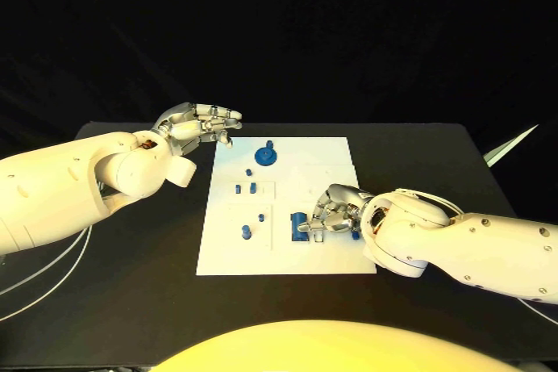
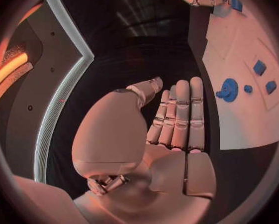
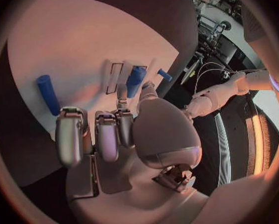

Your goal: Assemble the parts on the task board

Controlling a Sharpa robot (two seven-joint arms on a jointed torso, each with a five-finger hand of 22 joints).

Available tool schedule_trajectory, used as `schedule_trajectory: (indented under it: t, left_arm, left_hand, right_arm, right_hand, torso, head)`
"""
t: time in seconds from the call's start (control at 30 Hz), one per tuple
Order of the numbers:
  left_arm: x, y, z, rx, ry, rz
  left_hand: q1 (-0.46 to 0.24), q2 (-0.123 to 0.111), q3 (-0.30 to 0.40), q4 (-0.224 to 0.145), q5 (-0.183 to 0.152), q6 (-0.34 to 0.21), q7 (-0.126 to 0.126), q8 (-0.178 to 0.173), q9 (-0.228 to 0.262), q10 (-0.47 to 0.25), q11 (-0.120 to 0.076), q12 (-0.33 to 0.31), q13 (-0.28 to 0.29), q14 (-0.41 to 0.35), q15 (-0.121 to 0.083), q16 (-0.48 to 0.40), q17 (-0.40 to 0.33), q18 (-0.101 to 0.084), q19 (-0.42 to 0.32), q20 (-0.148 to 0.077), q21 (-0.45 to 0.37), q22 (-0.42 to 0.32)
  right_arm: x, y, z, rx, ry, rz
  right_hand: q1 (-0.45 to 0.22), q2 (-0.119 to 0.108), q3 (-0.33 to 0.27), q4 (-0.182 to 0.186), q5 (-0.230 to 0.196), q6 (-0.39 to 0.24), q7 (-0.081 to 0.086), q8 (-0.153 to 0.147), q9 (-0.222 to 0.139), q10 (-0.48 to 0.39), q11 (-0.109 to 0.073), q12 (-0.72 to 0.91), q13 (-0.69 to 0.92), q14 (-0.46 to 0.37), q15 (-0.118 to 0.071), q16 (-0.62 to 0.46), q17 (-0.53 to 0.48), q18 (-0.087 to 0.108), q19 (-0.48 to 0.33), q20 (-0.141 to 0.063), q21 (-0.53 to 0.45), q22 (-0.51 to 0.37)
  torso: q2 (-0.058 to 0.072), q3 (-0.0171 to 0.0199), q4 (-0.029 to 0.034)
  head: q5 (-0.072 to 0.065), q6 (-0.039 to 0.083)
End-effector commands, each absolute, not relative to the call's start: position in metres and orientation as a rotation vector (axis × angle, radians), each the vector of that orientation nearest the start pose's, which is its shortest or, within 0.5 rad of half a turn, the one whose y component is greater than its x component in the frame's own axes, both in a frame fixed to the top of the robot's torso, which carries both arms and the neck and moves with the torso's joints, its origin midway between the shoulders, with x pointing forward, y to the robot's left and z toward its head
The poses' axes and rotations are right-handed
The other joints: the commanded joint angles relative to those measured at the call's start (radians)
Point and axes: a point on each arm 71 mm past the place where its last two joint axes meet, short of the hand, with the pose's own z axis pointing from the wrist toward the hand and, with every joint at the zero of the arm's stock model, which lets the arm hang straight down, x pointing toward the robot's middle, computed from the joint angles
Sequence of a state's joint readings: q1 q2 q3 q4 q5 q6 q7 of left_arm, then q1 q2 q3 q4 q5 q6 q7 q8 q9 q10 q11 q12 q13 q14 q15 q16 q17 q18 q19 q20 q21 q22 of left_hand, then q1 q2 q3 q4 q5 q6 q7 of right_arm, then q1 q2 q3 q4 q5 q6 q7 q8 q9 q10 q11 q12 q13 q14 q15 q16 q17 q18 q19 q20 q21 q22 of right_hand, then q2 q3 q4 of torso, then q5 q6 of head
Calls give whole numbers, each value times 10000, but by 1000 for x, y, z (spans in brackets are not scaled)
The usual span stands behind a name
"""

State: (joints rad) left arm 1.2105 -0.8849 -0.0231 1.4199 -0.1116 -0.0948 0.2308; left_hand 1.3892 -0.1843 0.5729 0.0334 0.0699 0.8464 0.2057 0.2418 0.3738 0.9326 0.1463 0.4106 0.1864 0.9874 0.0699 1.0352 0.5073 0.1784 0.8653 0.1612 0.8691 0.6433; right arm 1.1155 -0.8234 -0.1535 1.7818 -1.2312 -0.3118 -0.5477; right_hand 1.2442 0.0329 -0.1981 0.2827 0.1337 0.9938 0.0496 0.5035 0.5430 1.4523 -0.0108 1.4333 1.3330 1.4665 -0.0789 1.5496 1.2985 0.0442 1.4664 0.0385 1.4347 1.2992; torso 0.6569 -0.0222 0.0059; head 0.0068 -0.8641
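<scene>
Blue part (image 1: 300, 226) lies just beside right hand (image 1: 334, 211) (on task board (image 1: 308, 158)).

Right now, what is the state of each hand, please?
Left hand: open, holding nothing, beside the board.
Right hand: over the board at a blue part; cannot tell if it holds it.

The task board (image 1: 305, 251), a white rectangular plate, lies flat mid-table. A round blue gear (image 1: 266, 155) with a stub handle sits near its far end. Small blue pegs (image 1: 250, 173) stand further down (several are too small to tell apart). A larger blue block (image 1: 300, 226) sits toward the near right, and a blue cylinder (image 3: 48, 93) lies flat.
</scene>
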Motion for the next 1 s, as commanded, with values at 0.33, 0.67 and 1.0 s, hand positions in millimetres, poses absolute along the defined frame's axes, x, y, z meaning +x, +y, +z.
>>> schedule_trajectory:
  t: [0.33,0.67,1.0]
  left_arm:
    - [505,249,-181,-10524,16203,-15017]
    - [505,250,-181,-10536,16159,-15011]
    - [505,249,-181,-10525,16101,-15024]
  left_hand:
    - [-156,114,-58,161,205,-131,53,156,-17,-203,-7,138,-101,-91,20,-100,-92,58,149,42,-171,-137]
    - [-156,114,-58,161,205,-131,53,156,-17,-203,-7,138,-101,-91,20,-100,-92,58,149,42,-171,-137]
    - [-156,114,-58,161,205,-131,53,156,-17,-203,-7,138,-101,-91,20,-100,-92,58,149,42,-171,-137]
  right_arm:
    - [394,-146,-254,1609,20921,5931]
    - [394,-175,-239,2674,19539,6139]
    - [399,-221,-228,2620,19719,4791]
  right_hand:
    - [601,-9,211,-74,101,63,-28,112,42,464,-143,-1,1336,1009,-79,143,2563,-230,843,-182,198,2433]
    - [817,-155,303,-14,107,-245,124,-177,-84,418,-26,-76,1302,1004,4,133,2542,-220,828,-135,131,2417]
    - [1172,-411,466,-26,107,-362,264,-482,-202,300,109,-262,1194,988,132,100,2470,-206,805,-23,45,2395]
  torso:
    - [1,19,-6]
    - [-9,9,-53]
    - [-5,2,-88]
  head:
    - [-10,18]
    - [-54,101]
    - [-313,193]
